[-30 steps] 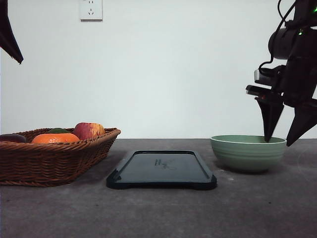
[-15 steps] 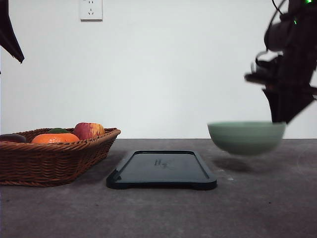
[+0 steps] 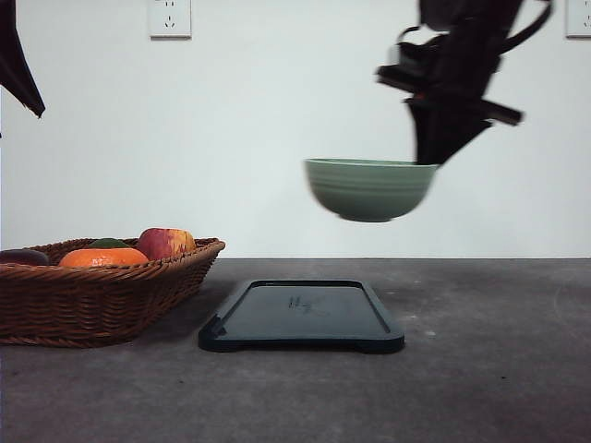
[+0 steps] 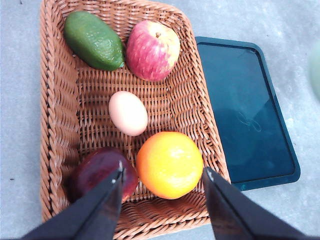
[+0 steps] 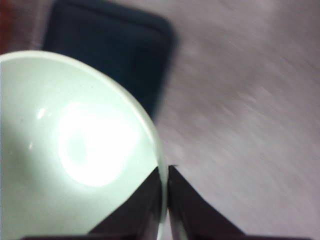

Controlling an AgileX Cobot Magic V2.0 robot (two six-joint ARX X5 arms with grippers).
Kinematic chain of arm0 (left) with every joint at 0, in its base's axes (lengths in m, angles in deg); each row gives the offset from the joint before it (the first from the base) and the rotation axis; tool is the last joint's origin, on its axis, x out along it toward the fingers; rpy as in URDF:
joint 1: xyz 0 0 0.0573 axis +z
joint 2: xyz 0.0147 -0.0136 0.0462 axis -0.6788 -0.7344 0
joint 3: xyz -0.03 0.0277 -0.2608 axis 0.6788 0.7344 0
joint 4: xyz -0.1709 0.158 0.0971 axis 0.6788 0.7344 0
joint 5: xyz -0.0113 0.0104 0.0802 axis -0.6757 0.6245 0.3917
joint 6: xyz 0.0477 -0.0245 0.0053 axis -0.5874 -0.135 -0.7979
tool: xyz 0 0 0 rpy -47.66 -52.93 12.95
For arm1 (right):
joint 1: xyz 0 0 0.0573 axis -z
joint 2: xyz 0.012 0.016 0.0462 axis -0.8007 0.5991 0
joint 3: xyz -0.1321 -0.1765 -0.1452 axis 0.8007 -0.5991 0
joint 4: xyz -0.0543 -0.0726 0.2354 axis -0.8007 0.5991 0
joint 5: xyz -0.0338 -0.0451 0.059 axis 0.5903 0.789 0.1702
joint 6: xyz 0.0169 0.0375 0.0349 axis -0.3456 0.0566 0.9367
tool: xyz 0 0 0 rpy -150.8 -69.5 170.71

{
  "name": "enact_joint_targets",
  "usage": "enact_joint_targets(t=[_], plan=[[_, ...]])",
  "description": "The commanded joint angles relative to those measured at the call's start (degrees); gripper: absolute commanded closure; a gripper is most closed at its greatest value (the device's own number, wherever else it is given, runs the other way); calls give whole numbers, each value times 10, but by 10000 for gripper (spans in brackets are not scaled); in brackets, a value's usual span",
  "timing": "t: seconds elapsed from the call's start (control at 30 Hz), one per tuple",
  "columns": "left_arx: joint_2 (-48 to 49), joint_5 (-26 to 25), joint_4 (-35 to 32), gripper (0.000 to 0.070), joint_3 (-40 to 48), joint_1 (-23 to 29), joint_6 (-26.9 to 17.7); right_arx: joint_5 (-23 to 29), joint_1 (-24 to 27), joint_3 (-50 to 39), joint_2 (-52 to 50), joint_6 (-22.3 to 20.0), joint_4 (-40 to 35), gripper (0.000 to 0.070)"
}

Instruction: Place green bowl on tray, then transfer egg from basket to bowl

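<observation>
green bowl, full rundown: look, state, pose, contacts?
The green bowl is pale sage green, glossy and ceramic-looking, round, with faint horizontal ridges, a lighter rim and a small flat foot. Its inside looks empty, with a bright glare spot. It hangs upright and roughly level in mid-air above the tray, touching neither tray nor table. Its one visible contact is the right pincer, shut on the rim at the robot's right side, one finger inside the wall and one outside.

sage-green bowl [image 3: 369,189], navy tray [image 3: 301,318], brown basket [image 3: 102,295]

Faint unreadable mark on the tray [image 3: 302,301]
</observation>
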Motion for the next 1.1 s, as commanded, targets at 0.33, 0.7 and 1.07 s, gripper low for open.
enact_joint_targets(t=[0.33, 0.7, 1.07], plan=[[-3, -2, -2, 390, -12, -2, -4, 1, -55, 76, 114, 17, -18, 700], [-3, -2, -2, 390, -12, -2, -4, 0, -56, 76, 169, 26, -32, 699], [-3, -2, -2, 390, -12, -2, -4, 0, -63, 85, 174, 28, -2, 501]])
